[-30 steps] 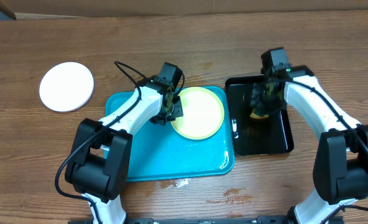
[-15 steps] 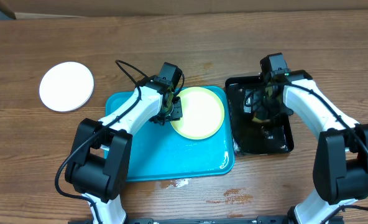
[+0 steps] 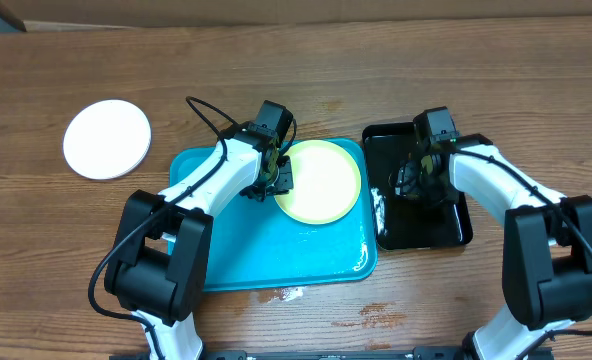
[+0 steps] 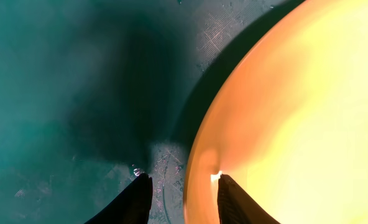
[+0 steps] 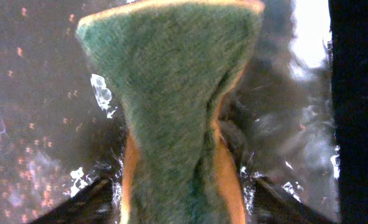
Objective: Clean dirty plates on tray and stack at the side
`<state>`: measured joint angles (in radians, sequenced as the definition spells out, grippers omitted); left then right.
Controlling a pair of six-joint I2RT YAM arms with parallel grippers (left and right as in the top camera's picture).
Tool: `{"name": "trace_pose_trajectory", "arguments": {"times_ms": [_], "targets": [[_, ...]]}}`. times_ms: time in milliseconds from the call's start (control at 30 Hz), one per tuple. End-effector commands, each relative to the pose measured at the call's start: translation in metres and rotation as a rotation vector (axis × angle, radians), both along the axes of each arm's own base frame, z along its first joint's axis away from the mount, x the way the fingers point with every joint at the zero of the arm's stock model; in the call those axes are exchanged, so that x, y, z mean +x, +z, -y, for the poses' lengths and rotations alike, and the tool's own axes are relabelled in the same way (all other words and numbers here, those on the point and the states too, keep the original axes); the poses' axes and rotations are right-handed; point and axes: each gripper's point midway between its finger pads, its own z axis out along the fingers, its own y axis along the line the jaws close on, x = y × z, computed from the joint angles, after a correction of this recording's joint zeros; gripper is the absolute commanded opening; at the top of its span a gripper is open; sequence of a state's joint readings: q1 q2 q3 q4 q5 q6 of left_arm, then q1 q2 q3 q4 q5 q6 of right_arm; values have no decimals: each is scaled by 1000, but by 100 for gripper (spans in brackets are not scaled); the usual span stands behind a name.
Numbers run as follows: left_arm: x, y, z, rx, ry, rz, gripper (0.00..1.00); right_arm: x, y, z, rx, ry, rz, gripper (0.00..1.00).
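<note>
My left gripper [image 4: 183, 198] is straddling the rim of the yellow plate [image 4: 296, 112]. One finger [image 4: 137, 202] is resting on the tray [image 4: 59, 93] just outside the edge, and the other finger [image 4: 234, 202] is sitting on the plate's inner slope. The jaws are standing apart, with a strip of tray showing between the outer finger and the rim, so I am not pinching the plate.

My right gripper [image 5: 178, 199] is squeezing a sponge [image 5: 171, 93] between its fingers. The sponge is bending into a fold, its green scouring face turning toward the camera and its orange edge showing along both sides. Beneath it the black tray [image 5: 35, 93] is glistening with water drops and pale specks.

From above, a little white foam [image 3: 291, 294] is lying on the table [image 3: 296, 70] just beside the tray's near edge, and more is clinging to the tray's near right corner. The yellow plate is lying flat in the tray's far right corner, with my left gripper at its left edge. The black tray is sitting just beside the tray on the right, with my right gripper hanging low over its middle. A white plate [image 3: 107, 138] is lying on the table to the far left, well apart from the tray; I cannot tell whether another plate is lying under it.
</note>
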<state>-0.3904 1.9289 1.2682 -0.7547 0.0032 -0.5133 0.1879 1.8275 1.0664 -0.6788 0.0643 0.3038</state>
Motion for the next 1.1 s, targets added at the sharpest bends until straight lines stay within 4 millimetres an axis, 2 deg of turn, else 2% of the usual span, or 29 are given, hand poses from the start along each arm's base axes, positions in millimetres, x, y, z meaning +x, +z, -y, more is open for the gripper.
{"name": "trace_pose_trajectory", "arguments": {"times_ms": [0,33,67,167,200,233,267,433,467,533,567,733,767,800,833,867,933,1067], "targets": [[-2,-6,-5,24,-24,-12,37,-7,-8,-2,14,-5,-6,31],[-2,-6,-5,25,-32,-12,37,-7,-8,-2,13,-5,-6,8],[-2,-6,-5,26,-35,-12,37,-6,-8,-2,13,-6,-5,4],[-3,-6,-6,27,-35,-15,37,-2,-1,-2,10,9,-2,4],[-2,-6,-6,27,-35,-14,37,-2,2,-2,9,14,-9,22],[-3,-6,-6,27,-35,-15,38,-2,5,-2,7,14,-17,51],[-3,-6,-6,27,-35,-15,38,-5,7,-1,4,14,-35,61],[-3,-6,-6,26,-35,-15,39,-19,5,-2,5,17,-95,62],[-3,-6,-6,26,-35,-15,39,-24,4,-4,22,20,-115,56],[-2,-6,-6,27,-35,-14,39,-26,4,-4,23,20,-121,18],[-2,-6,-6,27,-35,-14,39,-25,4,-4,23,20,-120,5],[-2,-6,-6,27,-35,-14,39,-16,5,-3,14,17,-83,4],[-3,-6,-6,27,-37,-15,39,-16,6,-3,14,17,-82,10],[-3,-6,-6,28,-39,-15,39,-15,7,-3,14,17,-82,42],[-3,-6,-6,29,-39,-17,39,-13,10,-3,14,18,-81,68],[-3,-7,-6,29,-39,-17,40,-11,14,-3,15,21,-76,70],[-3,-6,-6,28,-39,-15,42,-2,23,-5,19,21,-56,68],[-2,-6,-6,28,-39,-14,41,14,34,-8,27,23,-6,50]]}}
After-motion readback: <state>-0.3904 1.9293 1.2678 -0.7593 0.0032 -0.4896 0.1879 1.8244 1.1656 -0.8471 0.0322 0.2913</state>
